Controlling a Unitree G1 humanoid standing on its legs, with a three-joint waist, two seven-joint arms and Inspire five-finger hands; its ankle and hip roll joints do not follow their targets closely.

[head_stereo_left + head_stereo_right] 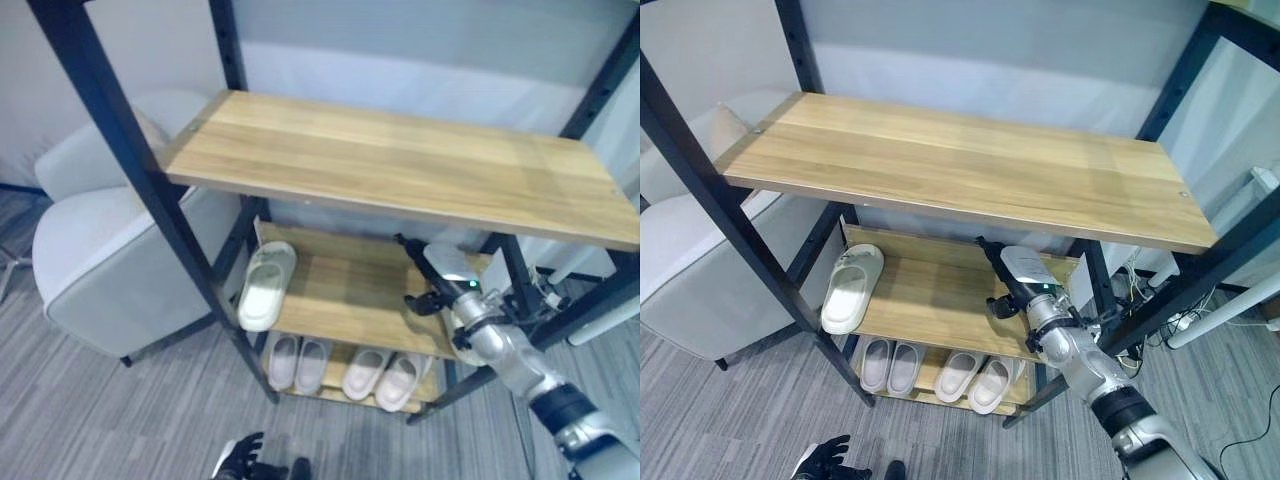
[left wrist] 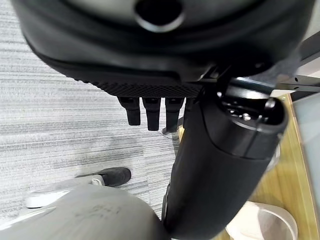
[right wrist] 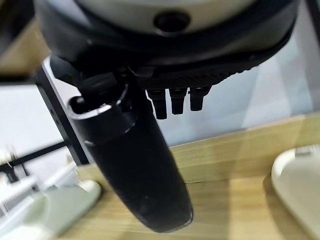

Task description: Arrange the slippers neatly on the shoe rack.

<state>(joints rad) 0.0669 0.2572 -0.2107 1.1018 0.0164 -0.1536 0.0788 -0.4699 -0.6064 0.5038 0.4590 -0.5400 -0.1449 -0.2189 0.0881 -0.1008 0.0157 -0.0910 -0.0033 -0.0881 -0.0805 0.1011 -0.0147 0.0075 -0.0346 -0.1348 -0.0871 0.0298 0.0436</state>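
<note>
One white slipper (image 1: 266, 285) lies at the left end of the rack's middle shelf (image 1: 340, 300), its toe over the front edge. Two pairs of pale slippers (image 1: 298, 364) (image 1: 382, 377) stand side by side on the bottom shelf. My right hand (image 1: 445, 270) reaches in over the right end of the middle shelf, fingers straight, open and holding nothing. In the right wrist view its thumb (image 3: 135, 165) hangs above the wood, the white slipper (image 3: 300, 185) lies off to one side, and a pale blurred shape (image 3: 50, 210) on the other. My left hand (image 1: 240, 460) hangs low near the floor, relaxed and empty.
The wide wooden top shelf (image 1: 400, 160) overhangs the middle one, leaving a low gap. Black metal posts (image 1: 150, 190) frame the rack. A light grey armchair (image 1: 110, 260) stands close on the left. A white pipe (image 1: 605, 330) and cables lie to the right.
</note>
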